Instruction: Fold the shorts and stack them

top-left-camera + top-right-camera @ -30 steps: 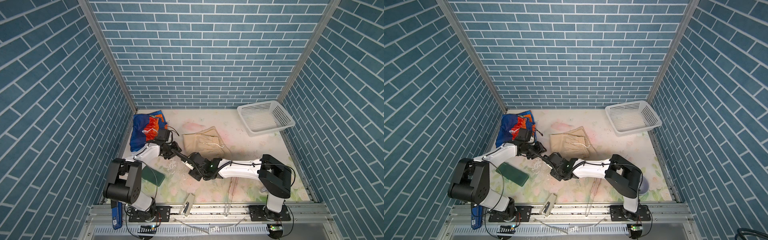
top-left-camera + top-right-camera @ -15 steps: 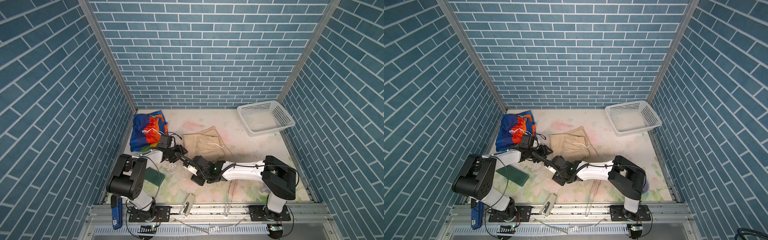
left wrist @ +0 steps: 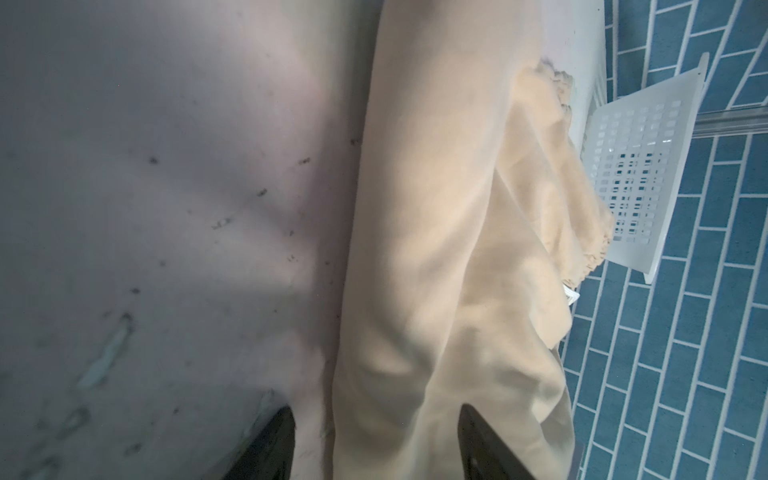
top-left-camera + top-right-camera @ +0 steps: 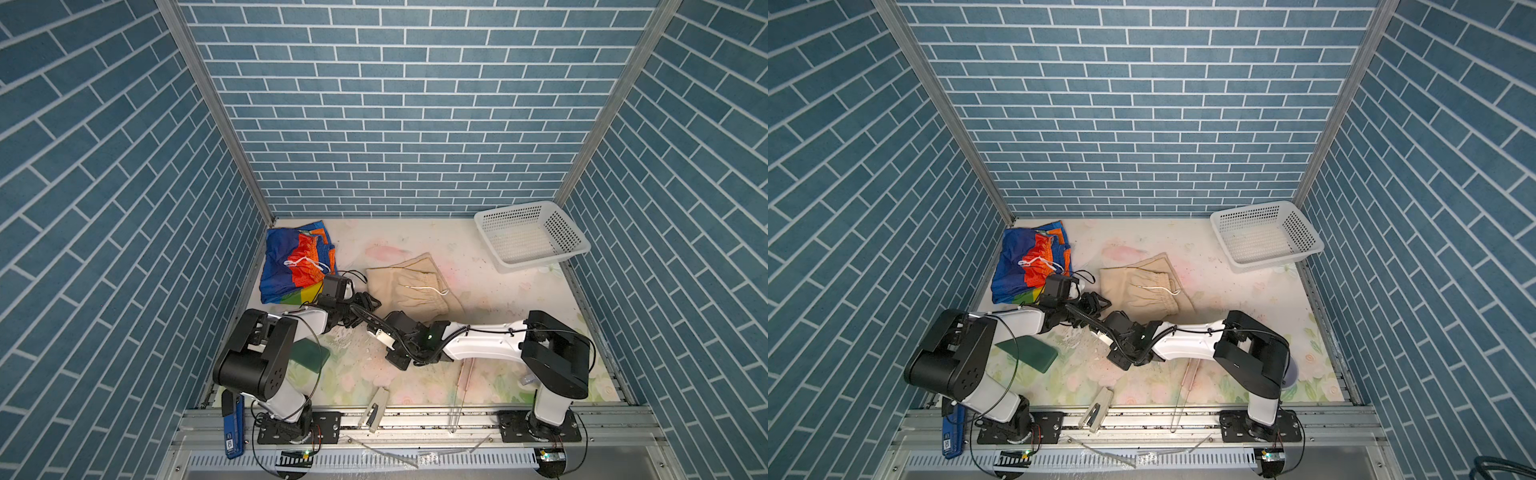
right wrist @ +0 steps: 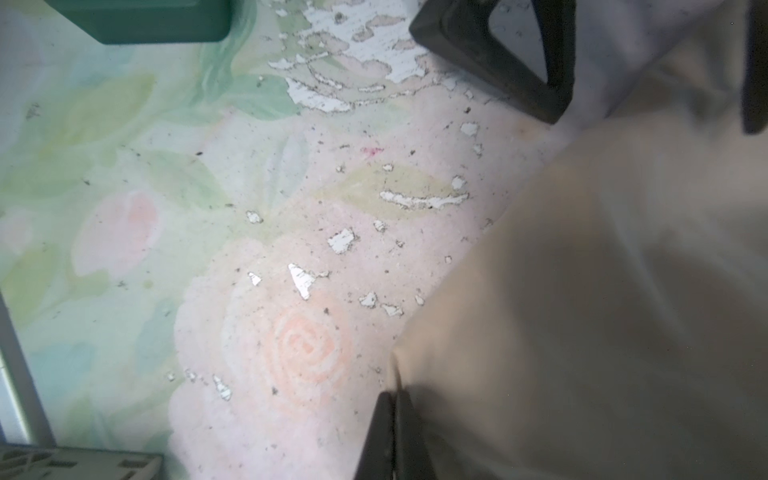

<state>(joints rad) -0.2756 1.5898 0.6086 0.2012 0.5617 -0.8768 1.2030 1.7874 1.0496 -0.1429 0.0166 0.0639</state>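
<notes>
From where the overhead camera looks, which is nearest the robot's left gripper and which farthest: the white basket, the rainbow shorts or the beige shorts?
1. beige shorts: right at the left gripper, on its right side.
2. rainbow shorts: a little farther, back-left by the wall.
3. white basket: far off in the back-right corner.

left gripper at near-left corner of beige shorts, right gripper just beside it on the near side, jaw state hidden by cables. rainbow shorts just left of left gripper, bunched at wall. white basket well apart, far right of both grippers. green pad left of right gripper, partly under left arm
</notes>
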